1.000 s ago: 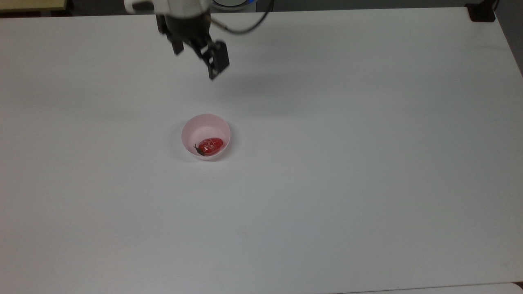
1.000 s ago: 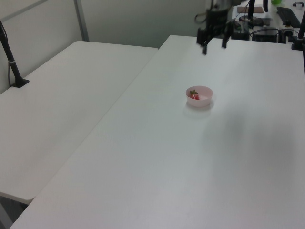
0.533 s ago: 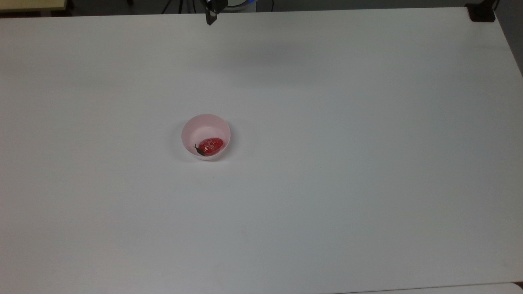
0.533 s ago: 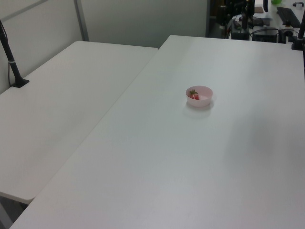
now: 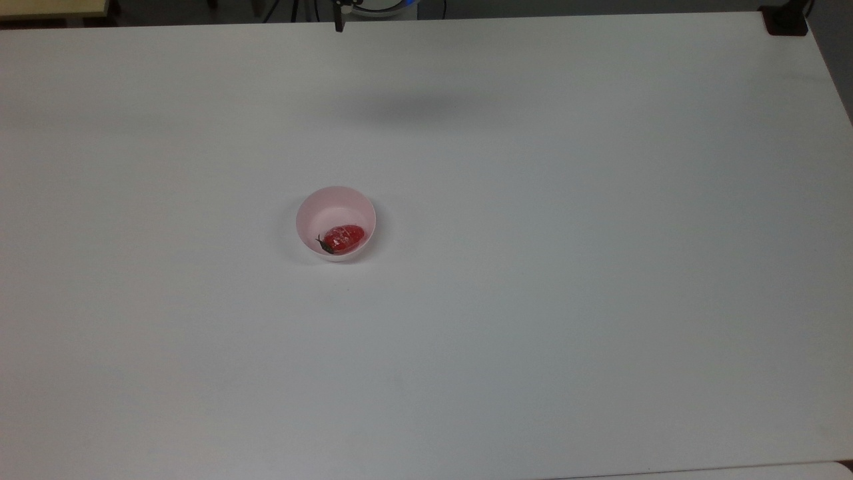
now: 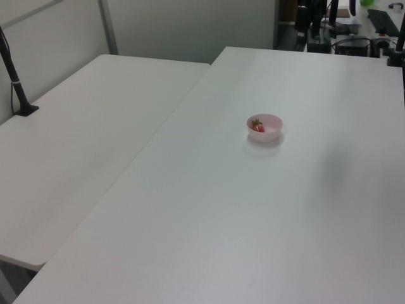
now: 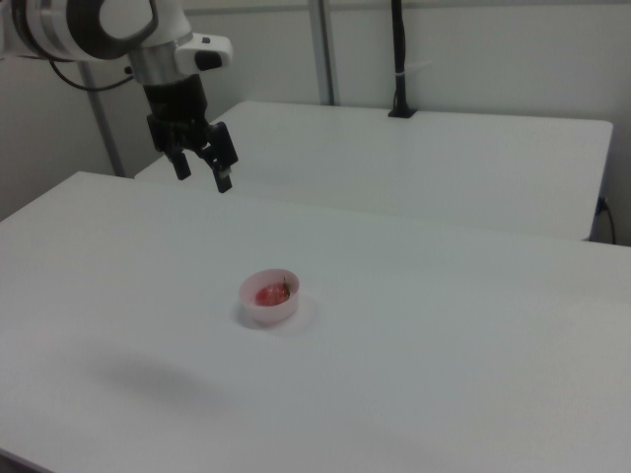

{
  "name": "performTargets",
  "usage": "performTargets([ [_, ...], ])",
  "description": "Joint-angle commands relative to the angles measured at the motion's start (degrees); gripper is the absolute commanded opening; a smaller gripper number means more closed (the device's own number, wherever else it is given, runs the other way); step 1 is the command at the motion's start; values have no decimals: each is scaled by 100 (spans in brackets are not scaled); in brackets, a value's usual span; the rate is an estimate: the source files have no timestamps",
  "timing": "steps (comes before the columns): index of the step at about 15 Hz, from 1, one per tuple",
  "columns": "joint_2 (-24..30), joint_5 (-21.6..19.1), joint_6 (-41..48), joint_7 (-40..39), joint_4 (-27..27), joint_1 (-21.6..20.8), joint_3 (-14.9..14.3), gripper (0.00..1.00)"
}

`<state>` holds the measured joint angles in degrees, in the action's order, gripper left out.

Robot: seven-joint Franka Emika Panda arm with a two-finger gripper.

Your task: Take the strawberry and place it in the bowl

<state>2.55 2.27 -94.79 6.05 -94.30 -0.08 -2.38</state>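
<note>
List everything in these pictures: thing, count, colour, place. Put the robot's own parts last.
strawberry: one, glossy red with a dark green stem end, lying inside the bowl, toward the side nearest the top view's bottom.
bowl: one, pale pink, upright on the near table, a little to the top view's left of its middle.
near table: one, white, bearing the bowl.
second table: one, white, set against the near table, behind it in the right view.
black pole: one, standing at the second table's far edge in the right view.
arm: one, white with dark joints, at the right view's upper left.
gripper: one, black, open and holding nothing, hanging well above the table, apart from the bowl.
</note>
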Motion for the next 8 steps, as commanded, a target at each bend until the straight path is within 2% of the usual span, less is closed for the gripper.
performTargets([
  [1,62,-77,-171,-648,-124,-10,-96,100],
  [8,62,-69,-189,-578,-124,-45,-131,100],
])
